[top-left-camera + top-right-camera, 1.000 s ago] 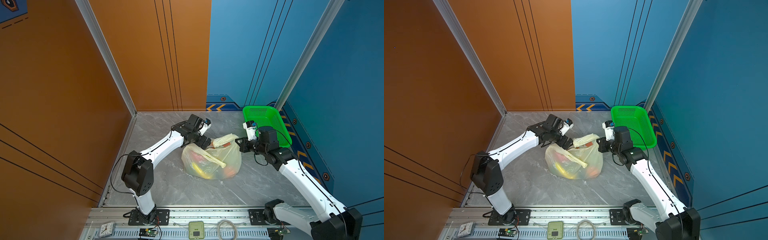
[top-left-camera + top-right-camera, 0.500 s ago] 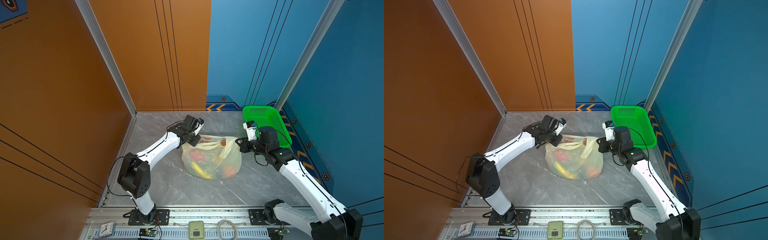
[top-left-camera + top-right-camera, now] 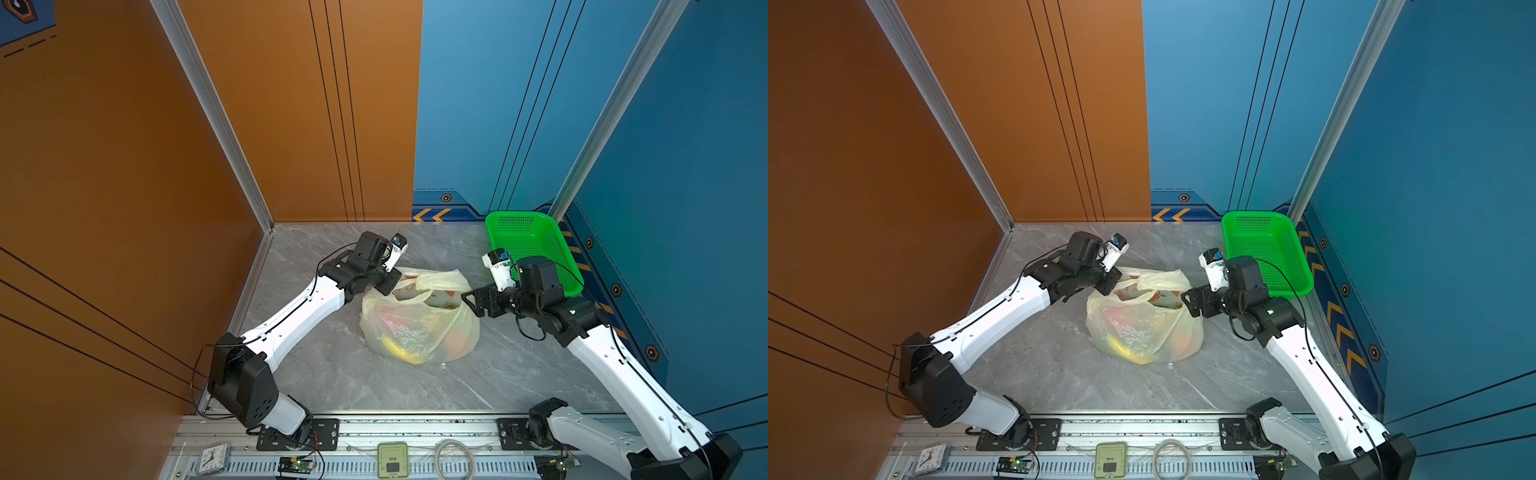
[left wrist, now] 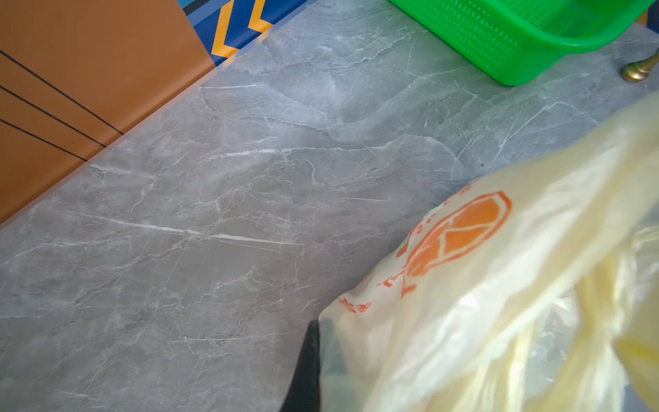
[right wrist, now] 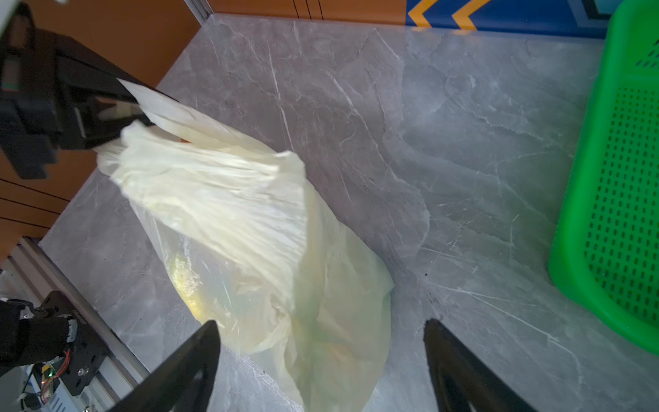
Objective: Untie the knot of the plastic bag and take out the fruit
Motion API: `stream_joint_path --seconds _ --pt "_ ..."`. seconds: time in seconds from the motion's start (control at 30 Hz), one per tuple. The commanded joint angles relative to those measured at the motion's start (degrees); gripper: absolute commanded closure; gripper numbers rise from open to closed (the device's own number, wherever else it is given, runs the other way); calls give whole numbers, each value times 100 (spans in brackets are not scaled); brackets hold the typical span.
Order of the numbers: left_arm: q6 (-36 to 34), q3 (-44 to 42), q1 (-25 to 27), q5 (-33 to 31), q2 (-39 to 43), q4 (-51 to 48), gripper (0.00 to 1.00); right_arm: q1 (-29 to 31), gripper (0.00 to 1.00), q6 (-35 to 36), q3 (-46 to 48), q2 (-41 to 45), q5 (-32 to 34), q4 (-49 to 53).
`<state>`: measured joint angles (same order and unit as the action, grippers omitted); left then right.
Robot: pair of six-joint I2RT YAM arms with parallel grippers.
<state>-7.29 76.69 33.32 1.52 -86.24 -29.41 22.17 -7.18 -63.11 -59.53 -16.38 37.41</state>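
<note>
The plastic bag (image 3: 419,328) sits in the middle of the worktop (image 3: 332,374), the fruit (image 3: 397,348) showing through its film; the left gripper (image 3: 392,286) is clamped on the bag's rim toward the back-left corner, while the right gripper (image 3: 471,304), fingers spread wide, faces the opposite flank just beside it, the slack mouth stretching between them

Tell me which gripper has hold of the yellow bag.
The left gripper: its jaws are closed on a fold of the bag. The right gripper stands wide open beside the bag, gripping nothing.
</note>
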Motion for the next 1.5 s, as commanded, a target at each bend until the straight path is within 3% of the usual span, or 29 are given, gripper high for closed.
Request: stream_joint_path --seconds 0.0,0.27,0.63,0.87,1.2,1.37,1.47 --pt "-36 -43 58 337 204 225 100 162 3 325 -617 -197 -170 416" --pt "-126 -56 122 530 358 277 100 844 0 688 -1835 -1381 242 381" --pt "-242 -159 67 585 873 823 100 892 0 1141 -3010 -2644 -202 379" --pt "-308 58 49 629 647 806 100 908 2 1368 -3220 -2996 -783 530" --pt "-298 286 60 718 509 579 100 1047 8 1333 -2847 -3046 -781 504" --pt "-332 252 72 817 551 577 100 1083 20 1216 -2891 -3232 -478 435" --pt "-350 193 78 817 603 601 100 1089 40 1145 -2975 -3403 -467 425"
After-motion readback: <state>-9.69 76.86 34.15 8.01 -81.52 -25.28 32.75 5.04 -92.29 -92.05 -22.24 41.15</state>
